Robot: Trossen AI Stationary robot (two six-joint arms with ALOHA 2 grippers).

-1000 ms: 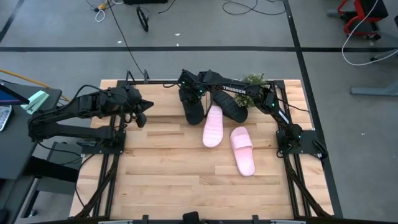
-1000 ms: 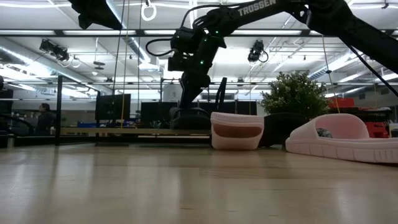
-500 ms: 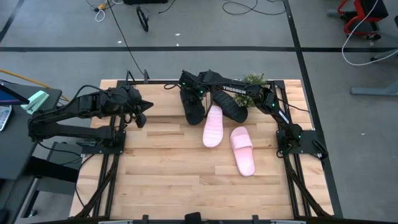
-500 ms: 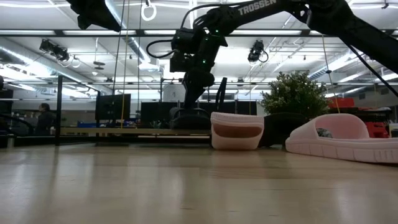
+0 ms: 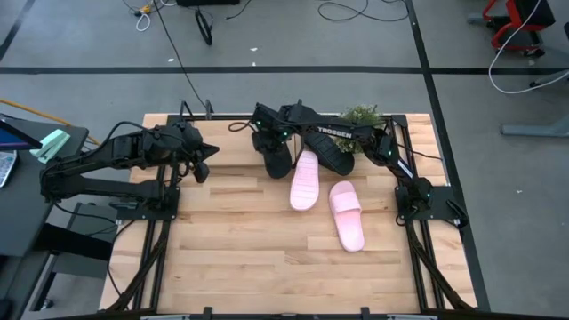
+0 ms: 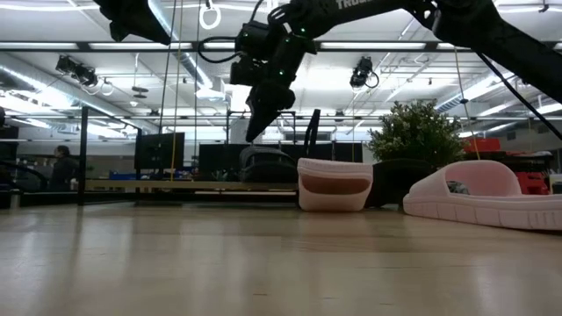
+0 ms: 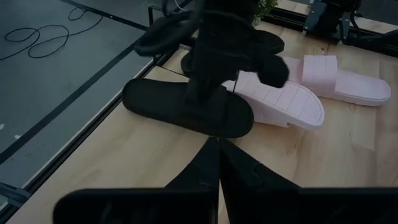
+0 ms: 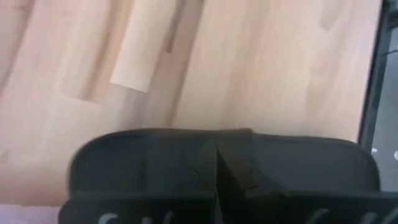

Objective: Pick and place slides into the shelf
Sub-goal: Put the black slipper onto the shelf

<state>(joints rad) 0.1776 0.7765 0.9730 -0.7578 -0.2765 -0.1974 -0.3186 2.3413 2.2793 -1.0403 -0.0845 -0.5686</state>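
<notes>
Hovered over the far middle of the pale wooden plank surface: the right arm's dark two-finger gripper, fingers pressed together and holding nothing, raised clear above the black ribbed-sole slide lying just below it. Seen in the right wrist view, that black slide flat on the planks, directly ahead of the closed fingers. Lay just right of it, touching or nearly so, a pale pink wide-strap slide, with a second black slide beyond, next to the small green potted plant at the far edge. Rested apart to the near right, a second pale pink slide. Waited at the far left of the surface: the left arm's dark gripper, fingers closed and empty, pointed toward the black slide.
</notes>
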